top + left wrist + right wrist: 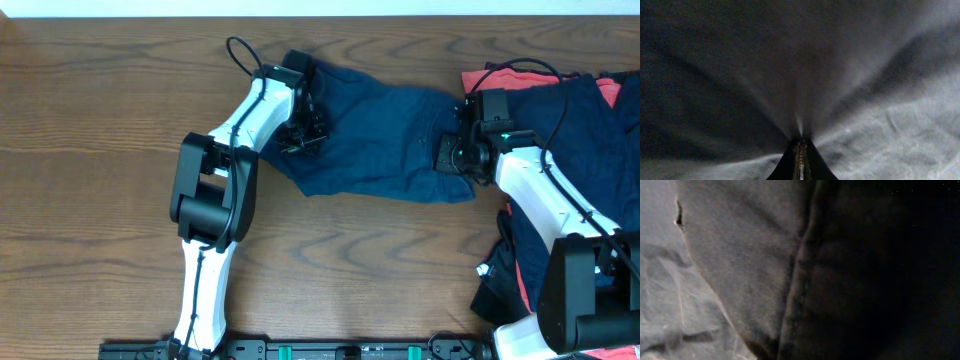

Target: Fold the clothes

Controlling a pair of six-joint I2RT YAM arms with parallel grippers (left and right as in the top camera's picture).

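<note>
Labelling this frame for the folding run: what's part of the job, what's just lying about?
Job: navy garment, held between left gripper and right gripper; pile of navy and coral-red clothes at the right.
Lying about: only wooden table, base rail.

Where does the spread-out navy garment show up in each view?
Overhead: navy garment spread across the upper centre.
Left wrist: it fills the frame, creases converging on the shut left fingers at bottom centre.
Right wrist: dark fabric fills the frame, a seam running down the middle.
Shared landmark: the left fingers pinching the garment's left end, seen overhead too.
</note>
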